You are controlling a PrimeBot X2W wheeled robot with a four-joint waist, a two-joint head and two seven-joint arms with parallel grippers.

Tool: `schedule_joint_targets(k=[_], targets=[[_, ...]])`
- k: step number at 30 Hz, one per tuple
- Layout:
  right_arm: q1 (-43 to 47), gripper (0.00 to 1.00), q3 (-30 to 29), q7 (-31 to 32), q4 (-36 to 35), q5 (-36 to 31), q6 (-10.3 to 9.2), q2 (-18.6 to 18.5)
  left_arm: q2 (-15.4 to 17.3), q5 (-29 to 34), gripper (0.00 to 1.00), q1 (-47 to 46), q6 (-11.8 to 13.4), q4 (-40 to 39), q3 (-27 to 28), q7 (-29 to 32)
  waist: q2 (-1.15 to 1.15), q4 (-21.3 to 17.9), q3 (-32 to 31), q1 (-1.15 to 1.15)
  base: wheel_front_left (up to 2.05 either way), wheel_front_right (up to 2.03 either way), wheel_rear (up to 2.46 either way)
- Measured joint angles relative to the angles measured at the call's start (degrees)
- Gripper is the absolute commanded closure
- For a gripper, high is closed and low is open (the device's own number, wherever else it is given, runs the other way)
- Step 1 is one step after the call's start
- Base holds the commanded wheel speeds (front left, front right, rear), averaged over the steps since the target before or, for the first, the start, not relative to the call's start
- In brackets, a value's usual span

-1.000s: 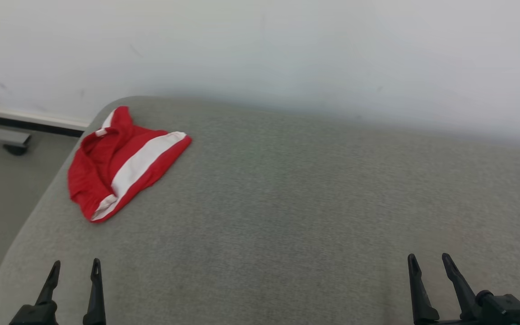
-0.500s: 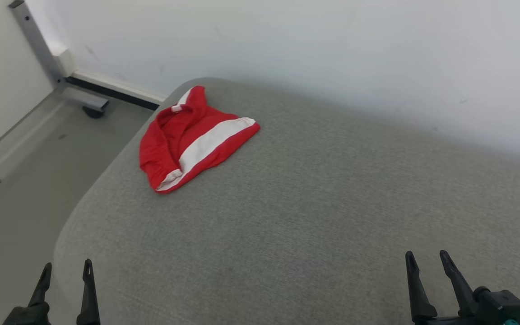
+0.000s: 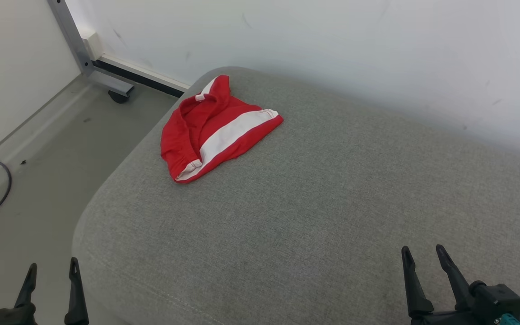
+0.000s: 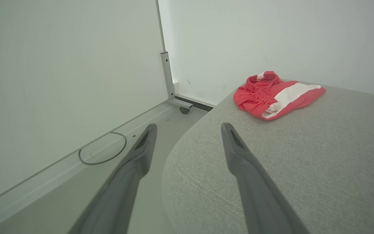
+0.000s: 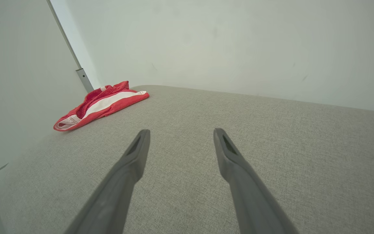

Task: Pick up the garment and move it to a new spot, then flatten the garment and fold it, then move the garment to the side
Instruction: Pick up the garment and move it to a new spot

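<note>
Jaws spread wide on the left gripper and the right gripper, nothing pinched, while the red-and-white garment lies crumpled at the grey cushion's far left corner (open upholstery between), a wheeled metal frame and dark cable on the floor beside it.

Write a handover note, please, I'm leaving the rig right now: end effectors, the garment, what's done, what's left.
Left end effector: open, empty, at the near left corner of the grey cushion.
Right end effector: open, empty, low over the cushion's near right part.
Garment: red with a white stripe, lying near the cushion's far left corner, touched by neither end effector.
Done: nothing evident; it looks loosely bunched, not neatly folded.
Left: probably everything: pick up, move, flatten, fold, set aside.
</note>
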Motion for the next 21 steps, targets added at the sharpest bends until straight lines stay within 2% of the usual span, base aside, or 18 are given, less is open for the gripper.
schedule_joint_targets(k=[9, 16, 21], targets=[[-1.6, 0.00, -0.4, 1.0, -1.3, -1.3, 0.00, 0.0, 0.6, -2.6, 0.00, -4.2, -0.5, 1.5, 1.2, -0.5, 0.00, -2.6, 1.6, 0.00, 0.00, 0.00, 0.00], [-3.8, 0.00, -1.5, 2.1, -4.0, -2.8, 0.00, 0.0, 4.9, -4.5, 0.00, -14.9, -3.9, 5.3, 3.2, -1.5, 0.00, -6.6, 4.4, 0.00, 0.00, 0.00, 0.00], [-5.3, 0.00, -1.9, 2.6, -6.1, -3.5, 0.00, 0.0, 7.7, -5.6, 0.00, -21.1, -5.0, 7.3, 3.8, -1.6, 0.00, -9.4, 6.6, 0.00, 0.00, 0.00, 0.00]])
